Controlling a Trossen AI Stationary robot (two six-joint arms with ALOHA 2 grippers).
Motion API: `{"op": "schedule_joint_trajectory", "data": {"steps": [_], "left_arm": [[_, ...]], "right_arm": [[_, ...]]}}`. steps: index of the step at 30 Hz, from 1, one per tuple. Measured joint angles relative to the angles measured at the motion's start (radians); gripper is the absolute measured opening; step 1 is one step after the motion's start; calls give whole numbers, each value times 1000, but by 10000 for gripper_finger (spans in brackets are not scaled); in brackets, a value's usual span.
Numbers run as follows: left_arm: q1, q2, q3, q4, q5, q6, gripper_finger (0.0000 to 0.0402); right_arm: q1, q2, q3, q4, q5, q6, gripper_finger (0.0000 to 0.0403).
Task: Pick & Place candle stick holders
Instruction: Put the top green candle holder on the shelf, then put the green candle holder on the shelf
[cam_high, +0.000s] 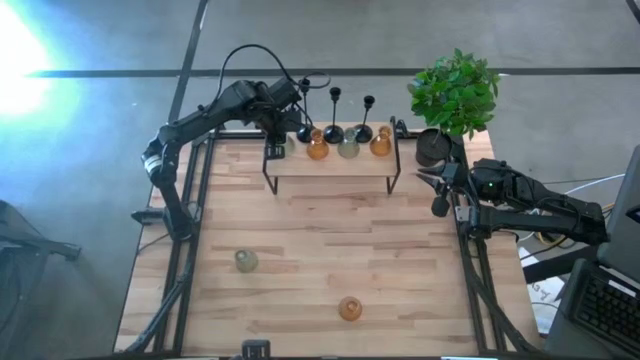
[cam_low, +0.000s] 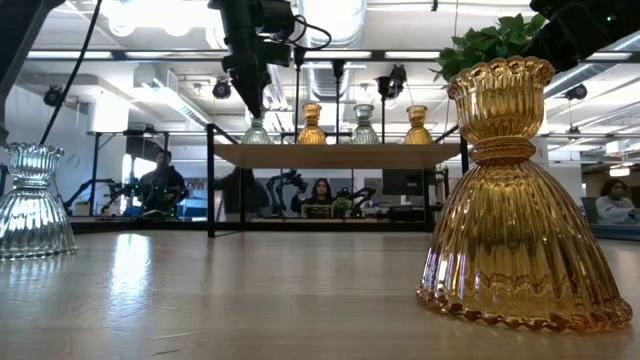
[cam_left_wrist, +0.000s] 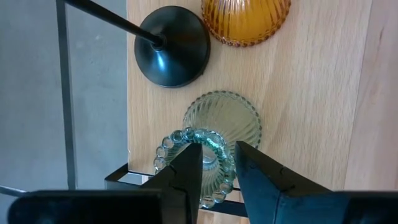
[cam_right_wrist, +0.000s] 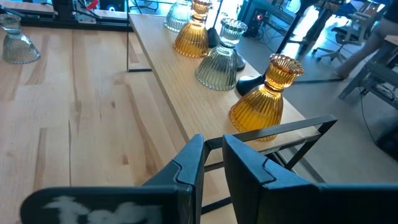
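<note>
Candle stick holders: a raised shelf (cam_high: 330, 160) at the upper centre of the high view carries most of them; two stand on the table (cam_high: 300, 250) below.

Left gripper (cam_left_wrist: 217, 163) is over the shelf's left end, at the rim of a pale green glass holder (cam_left_wrist: 214, 134) with a slight gap between the fingers; whether they grip the rim cannot be told. On the shelf also stand three black candlesticks (cam_high: 334, 110), two amber glass holders (cam_high: 381, 142) and one more pale green holder (cam_high: 348, 148). On the table, a pale green holder (cam_high: 246, 261) sits lower left of centre and an amber holder (cam_high: 350, 308) near the bottom centre. Right gripper (cam_high: 437, 185) waits at the table's right edge, below the potted plant (cam_high: 455, 95), fingers nearly together and clamped on nothing.
</note>
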Motion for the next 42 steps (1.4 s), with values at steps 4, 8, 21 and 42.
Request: {"op": "schedule_joint_trajectory", "data": {"steps": [4,8,21,42], "left_arm": [[0,0,0,0,0,-6,99],[0,0,0,-1,-1,-6,99],[0,-3,7,-13,8,-23,99],[-3,-90,71,-21,12,-62,99]], "right_arm": [[0,0,0,0,0,0,52],[0,0,0,0,0,0,52],[0,0,0,0,0,0,52],[0,0,0,0,0,0,52]]}}
